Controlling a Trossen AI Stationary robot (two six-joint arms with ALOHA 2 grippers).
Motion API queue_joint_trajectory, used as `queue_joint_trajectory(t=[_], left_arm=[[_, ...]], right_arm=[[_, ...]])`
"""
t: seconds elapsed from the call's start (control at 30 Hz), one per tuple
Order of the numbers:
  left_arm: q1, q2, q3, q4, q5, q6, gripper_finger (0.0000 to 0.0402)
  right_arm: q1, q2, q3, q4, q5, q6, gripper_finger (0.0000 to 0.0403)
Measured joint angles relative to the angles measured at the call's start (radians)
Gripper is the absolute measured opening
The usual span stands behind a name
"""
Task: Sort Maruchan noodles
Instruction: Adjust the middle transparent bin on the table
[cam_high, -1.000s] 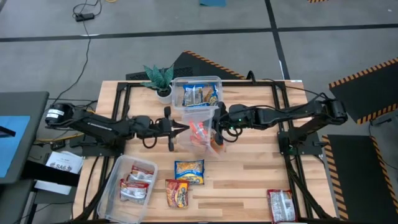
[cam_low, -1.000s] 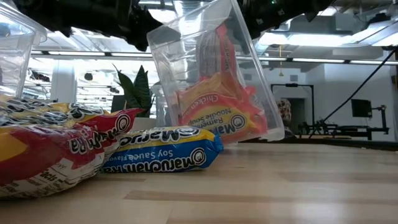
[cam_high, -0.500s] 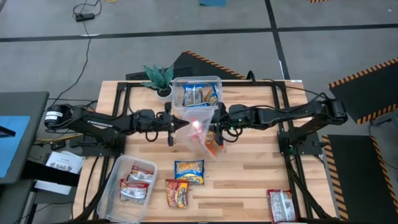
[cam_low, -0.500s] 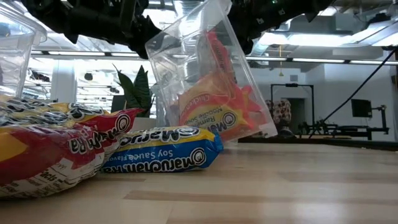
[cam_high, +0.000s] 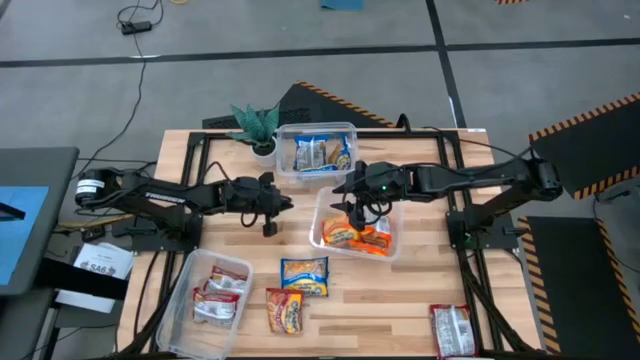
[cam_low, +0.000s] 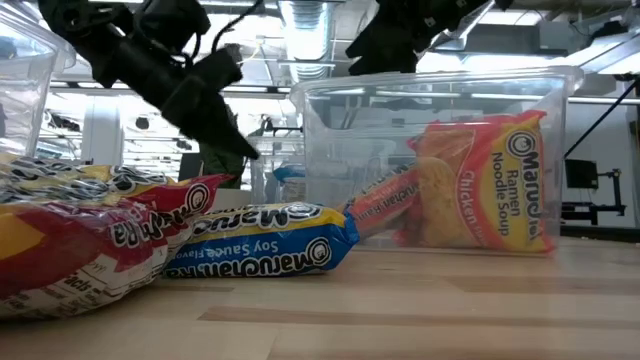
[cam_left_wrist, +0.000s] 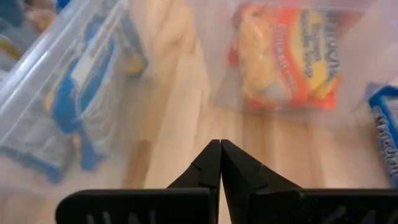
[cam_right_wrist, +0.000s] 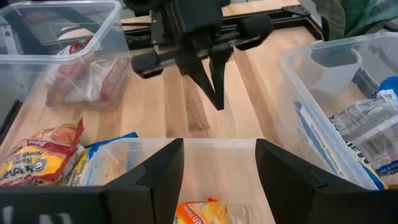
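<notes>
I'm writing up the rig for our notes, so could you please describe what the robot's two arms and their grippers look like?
Both arms are dark, nearly black, built of slim jointed segments with black cables looped alongside. The left gripper ends in two thin tapered fingers. The right gripper has the same tapered black fingers. No markings are legible.

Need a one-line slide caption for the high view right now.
Right pincer open over the tub of orange noodle packets; left pincer shut beside it.
</notes>
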Motion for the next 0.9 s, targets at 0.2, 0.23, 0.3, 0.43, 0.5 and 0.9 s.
queue_joint_trajectory(t=[0.2,0.23,0.3,0.43,0.5,0.9], left_arm=[[0.001,-0.065,0.005,-0.020,0.006,0.018,0.0000],[0.001,-0.087,0.005,-0.029,0.006,0.021,0.0000],[0.001,-0.148,0.006,-0.063,0.006,0.026,0.0000],[0.000,-0.288,-0.021,-0.114,0.006,0.024,0.0000],[0.000,-0.360,-0.043,-0.102,0.011,0.020,0.0000],[-0.001,-0.603,-0.135,-0.032,0.013,-0.016,0.0000]], right_arm=[[-0.001,-0.010,0.070,-0.216,0.000,0.000,0.0212],[-0.001,-0.016,0.077,-0.266,0.000,0.000,0.0211],[0.008,-0.036,0.082,-0.371,0.003,0.011,0.0206],[0.052,-0.102,0.081,-0.623,0.072,0.100,0.0174],[0.092,-0.150,0.081,-0.732,0.129,0.176,0.0142],[0.380,-0.277,0.030,-1.118,0.224,0.742,0.0013]])
